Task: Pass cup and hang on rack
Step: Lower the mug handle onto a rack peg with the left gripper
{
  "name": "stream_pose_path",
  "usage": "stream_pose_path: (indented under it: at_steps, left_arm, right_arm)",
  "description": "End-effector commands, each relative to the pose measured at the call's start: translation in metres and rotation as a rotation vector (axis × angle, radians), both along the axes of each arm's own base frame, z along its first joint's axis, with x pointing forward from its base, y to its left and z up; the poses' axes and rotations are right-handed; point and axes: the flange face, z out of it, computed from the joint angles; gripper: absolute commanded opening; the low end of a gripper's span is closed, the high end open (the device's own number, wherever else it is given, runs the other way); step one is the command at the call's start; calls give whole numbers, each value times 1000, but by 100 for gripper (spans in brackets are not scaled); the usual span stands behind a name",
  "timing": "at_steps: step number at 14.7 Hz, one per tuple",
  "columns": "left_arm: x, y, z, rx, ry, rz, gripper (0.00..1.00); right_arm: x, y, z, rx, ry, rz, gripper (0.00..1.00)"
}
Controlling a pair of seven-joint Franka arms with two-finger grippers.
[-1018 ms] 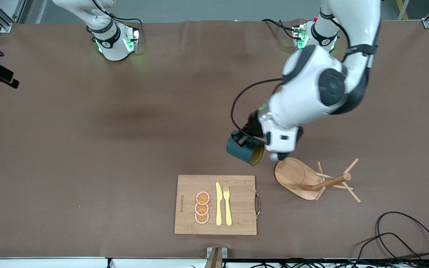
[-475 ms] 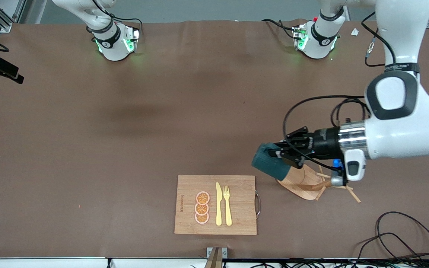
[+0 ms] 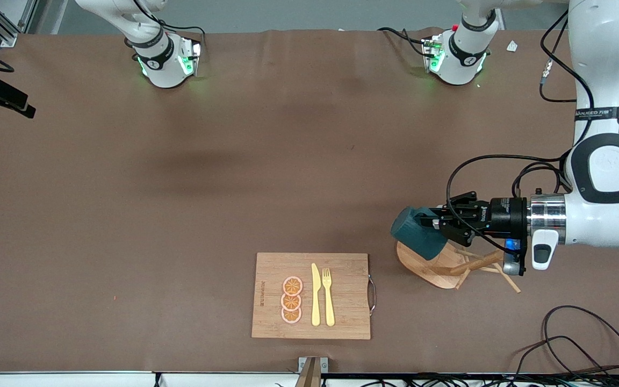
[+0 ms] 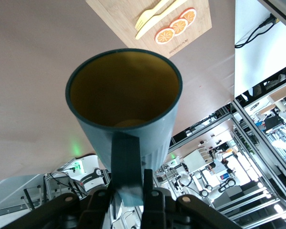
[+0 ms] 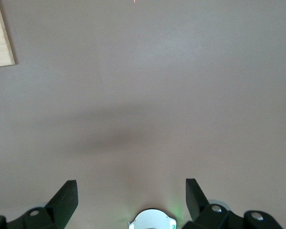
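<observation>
The dark teal cup [image 3: 414, 234] hangs on its side in the air, over the oval base of the wooden rack [image 3: 432, 266]. My left gripper [image 3: 436, 222] is shut on the cup's small handle and reaches in level from the left arm's end of the table. The left wrist view looks into the cup's [image 4: 124, 90] mustard-yellow inside, with the left gripper [image 4: 128, 183] pinching the handle from both sides. The rack's post and thin pegs [image 3: 505, 277] lie partly hidden under the wrist. My right gripper [image 5: 129, 191] is open over bare brown table and is at the left edge of the front view.
A bamboo cutting board [image 3: 312, 295] with a yellow knife, a yellow fork and three orange slices lies beside the rack, toward the right arm's end. Black cables [image 3: 583, 338] loop at the table's front corner near the left arm's end.
The left arm swung the cup toward its own end of the table, from beside the rack's base to over it, and turned level. The right gripper stayed open and still.
</observation>
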Motion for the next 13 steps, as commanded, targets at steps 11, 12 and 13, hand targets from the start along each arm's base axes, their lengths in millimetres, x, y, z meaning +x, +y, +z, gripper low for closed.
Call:
stream_pose_path:
  at_steps: [11, 12, 13]
  left_arm:
    - [2, 79, -37, -85, -61, -45, 1]
    - [2, 80, -39, -87, -71, -51, 1]
    - [3, 82, -43, -90, -74, -54, 1]
  right_arm:
    - [-6, -8, 7, -2, -11, 71, 100]
    - [-6, -9, 7, -2, -11, 65, 100]
    - [-7, -7, 6, -2, -6, 44, 100]
